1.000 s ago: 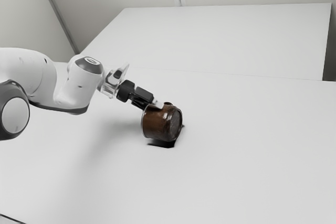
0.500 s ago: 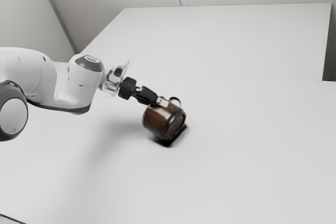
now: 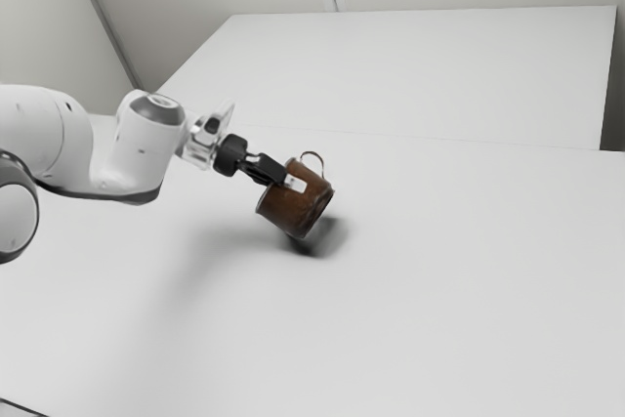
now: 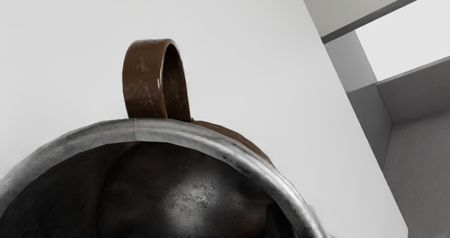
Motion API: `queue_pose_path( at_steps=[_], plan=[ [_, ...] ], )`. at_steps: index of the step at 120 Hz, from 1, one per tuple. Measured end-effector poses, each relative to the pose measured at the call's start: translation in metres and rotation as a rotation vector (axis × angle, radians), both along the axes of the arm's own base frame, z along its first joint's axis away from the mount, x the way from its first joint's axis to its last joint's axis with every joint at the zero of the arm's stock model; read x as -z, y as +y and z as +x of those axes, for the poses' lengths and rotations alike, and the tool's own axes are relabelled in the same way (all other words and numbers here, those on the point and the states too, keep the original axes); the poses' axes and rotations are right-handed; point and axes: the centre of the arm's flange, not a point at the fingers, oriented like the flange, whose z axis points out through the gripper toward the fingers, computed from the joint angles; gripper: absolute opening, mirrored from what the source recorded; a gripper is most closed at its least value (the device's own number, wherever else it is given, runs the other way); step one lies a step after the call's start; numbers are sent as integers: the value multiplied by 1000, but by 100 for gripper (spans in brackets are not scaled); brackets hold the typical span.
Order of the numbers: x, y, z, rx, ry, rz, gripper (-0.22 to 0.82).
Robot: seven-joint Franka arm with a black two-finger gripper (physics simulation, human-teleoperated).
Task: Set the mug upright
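Tabletop (image 3: 439,280), exterior view: brown mug (image 3: 293,204) tilted above it, apparently raised. Long axis slants; mouth faces up toward the exterior view's left, base down toward its right. Gripper (image 3: 294,183) clamped on the mug's wall.

Wrist view: metallic rim (image 4: 135,129), handle (image 4: 144,79) adjoining. Judged stiff, sturdy, liable to pivot; recommended hold, the wall near the rim, clear of the handle.

Exterior view's left: your arm (image 3: 140,153); at its end, gripper (image 3: 294,183) on mug (image 3: 283,206); table (image 3: 439,290) beneath mug.
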Motion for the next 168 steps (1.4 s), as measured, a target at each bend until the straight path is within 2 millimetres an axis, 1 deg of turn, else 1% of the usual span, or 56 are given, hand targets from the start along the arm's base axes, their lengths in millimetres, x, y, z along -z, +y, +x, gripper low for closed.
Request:
queue_pose_path(
  at_steps=[13,28,34,51,64,69,76,84,94,112,124,138,153,168],
  plan=[
    [-6,7,-3,33,17,142,-17],
    [-6,7,-1,42,25,312,-17],
    [-9,4,1,46,13,387,-18],
    [-23,-15,7,74,-40,613,-18],
    [-26,-25,10,65,-57,738,-17],
    [-20,-27,6,53,-51,776,-17],
    [-13,-31,-6,35,-41,819,-17],
    [-13,-36,-19,20,-45,872,-17],
    [-17,-46,-25,11,-61,945,-17],
    [-10,-55,-43,-40,-28,1014,-17],
    [-8,-64,-54,-94,1,1024,-17],
    [1,-73,-66,-160,49,1023,-17],
    [14,-72,-76,-239,119,1022,-17],
    [21,-70,-80,-314,170,1019,-18]
  ],
)
